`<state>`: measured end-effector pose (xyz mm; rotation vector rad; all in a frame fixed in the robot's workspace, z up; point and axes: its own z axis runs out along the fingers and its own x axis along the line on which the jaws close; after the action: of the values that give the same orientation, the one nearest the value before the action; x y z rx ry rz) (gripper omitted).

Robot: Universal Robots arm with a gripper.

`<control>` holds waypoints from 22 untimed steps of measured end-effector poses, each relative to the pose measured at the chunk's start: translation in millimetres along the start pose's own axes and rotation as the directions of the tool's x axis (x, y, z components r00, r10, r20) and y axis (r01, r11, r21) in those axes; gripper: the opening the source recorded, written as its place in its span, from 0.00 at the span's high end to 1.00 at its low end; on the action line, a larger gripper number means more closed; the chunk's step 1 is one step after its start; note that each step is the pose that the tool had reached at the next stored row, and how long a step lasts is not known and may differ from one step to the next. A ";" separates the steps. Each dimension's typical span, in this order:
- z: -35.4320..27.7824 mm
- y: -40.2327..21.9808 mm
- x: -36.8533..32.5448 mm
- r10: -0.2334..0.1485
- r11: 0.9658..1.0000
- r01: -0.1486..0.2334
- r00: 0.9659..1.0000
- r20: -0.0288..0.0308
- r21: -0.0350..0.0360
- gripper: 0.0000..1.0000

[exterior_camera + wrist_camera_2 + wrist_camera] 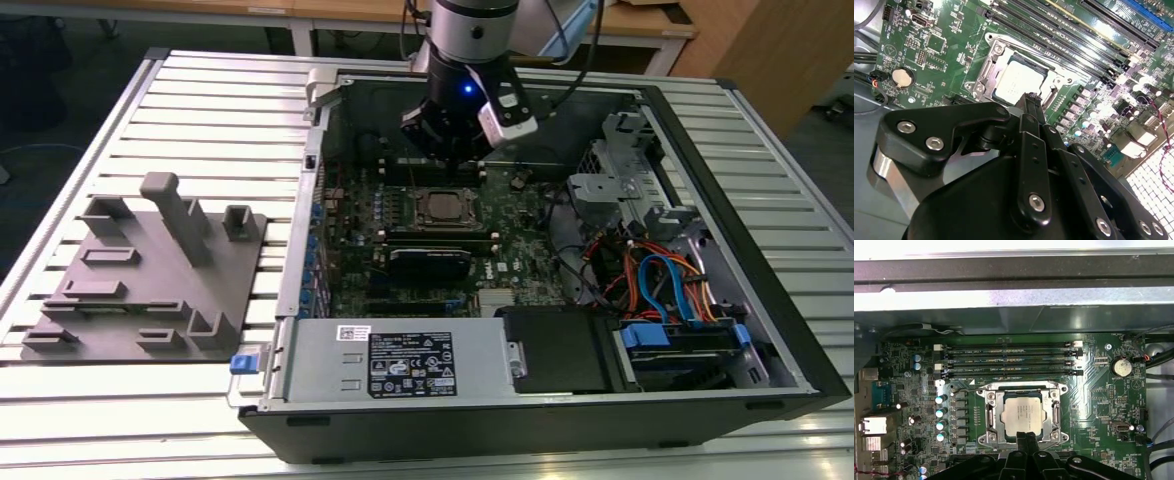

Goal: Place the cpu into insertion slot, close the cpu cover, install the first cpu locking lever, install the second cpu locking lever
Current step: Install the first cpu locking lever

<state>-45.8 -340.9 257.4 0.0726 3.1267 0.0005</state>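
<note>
My fingers pressed together, gripping nothing. Tips just beside insertion slot, at its edge; contact, I cannot tell. cpu lies flat inside insertion slot. cpu cover down flat over insertion slot, framing cpu top.

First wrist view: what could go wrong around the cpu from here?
The pincer hangs right at the edge of the cpu cover, beside the cpu; a slip might scrape the cpu top. The capacitors stand close by, so a sideways push could knock them.
</note>
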 end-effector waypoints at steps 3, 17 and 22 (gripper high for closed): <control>0.0 0.0 0.3 0.000 1.000 0.000 1.000 0.000 0.000 0.89; -0.1 -0.3 6.1 0.000 1.000 0.000 1.000 0.000 0.000 0.89; -0.1 -0.6 13.0 0.000 1.000 0.000 1.000 0.000 -0.001 0.89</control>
<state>-58.8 -340.9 257.4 0.0724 3.1267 0.0027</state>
